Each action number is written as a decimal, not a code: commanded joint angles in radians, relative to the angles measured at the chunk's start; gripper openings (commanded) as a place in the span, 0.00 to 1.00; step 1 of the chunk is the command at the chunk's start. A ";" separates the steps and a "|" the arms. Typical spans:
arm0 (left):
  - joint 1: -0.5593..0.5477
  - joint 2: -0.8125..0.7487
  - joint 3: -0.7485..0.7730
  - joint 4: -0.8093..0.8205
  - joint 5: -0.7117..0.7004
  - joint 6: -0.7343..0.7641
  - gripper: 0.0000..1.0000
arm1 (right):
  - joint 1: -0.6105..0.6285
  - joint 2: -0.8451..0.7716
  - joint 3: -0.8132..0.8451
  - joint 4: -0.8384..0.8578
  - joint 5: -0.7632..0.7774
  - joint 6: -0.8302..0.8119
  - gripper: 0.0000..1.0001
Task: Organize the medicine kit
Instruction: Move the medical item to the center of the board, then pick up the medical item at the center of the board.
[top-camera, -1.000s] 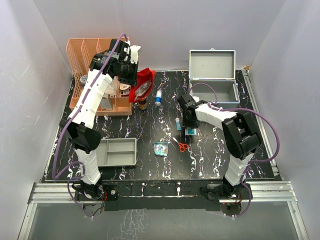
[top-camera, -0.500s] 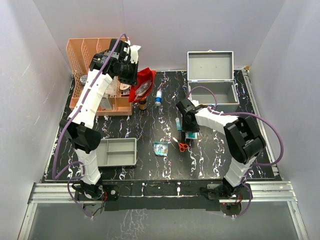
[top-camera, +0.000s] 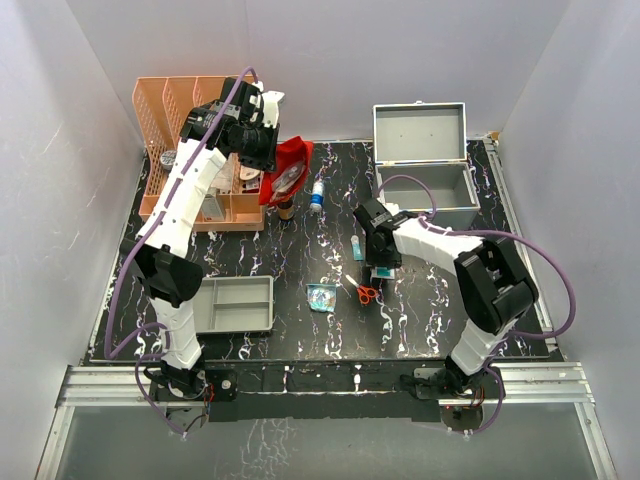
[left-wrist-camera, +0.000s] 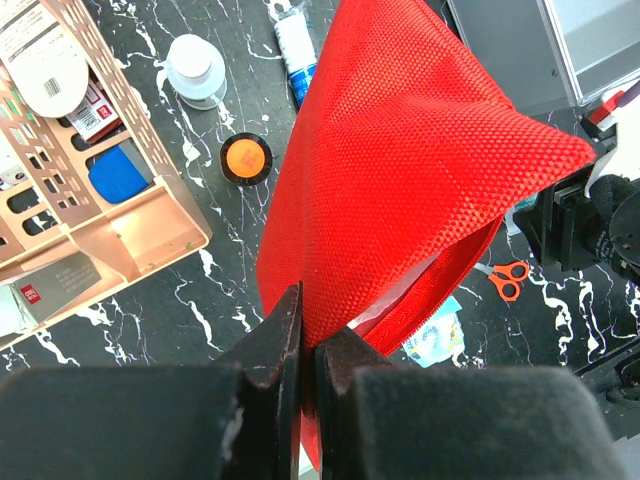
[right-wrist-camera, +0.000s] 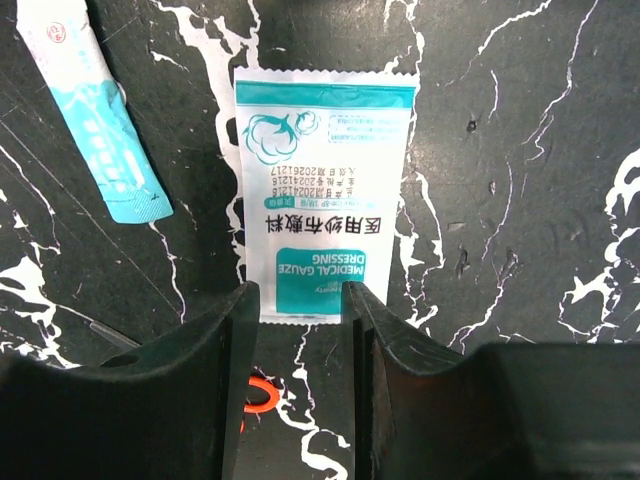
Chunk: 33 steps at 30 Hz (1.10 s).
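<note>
Top view: my left gripper (top-camera: 268, 160) lifts the red pouch (top-camera: 287, 172), upper left; my right gripper (top-camera: 382, 264) sits low, centre.
Left wrist: jaws pinched tight on pouch fabric.
Right wrist: jaws parted astride the gauze dressing packet (right-wrist-camera: 322, 200), apparently not gripping it.

Black worktop (top-camera: 300, 330) spreading across enclosure, white veins running over it. Pale back wall (top-camera: 320, 60) rising behind. Left wall (top-camera: 60, 200) and right wall (top-camera: 590, 180) closing in at sides, both plain. Aluminium rail (top-camera: 320, 378) running along near edge. Grey surface (top-camera: 300, 440) showing below rail. Even light falling throughout, throwing soft shadows.
</note>
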 joint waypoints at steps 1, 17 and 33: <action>-0.006 -0.017 0.040 -0.005 0.018 0.006 0.00 | 0.005 -0.086 -0.005 0.014 0.023 0.012 0.37; -0.014 -0.020 0.013 0.001 0.043 0.001 0.00 | 0.117 -0.255 -0.146 0.151 0.202 0.055 0.41; -0.031 -0.018 0.000 0.006 0.072 -0.008 0.00 | 0.140 -0.183 -0.255 0.379 0.259 0.022 0.44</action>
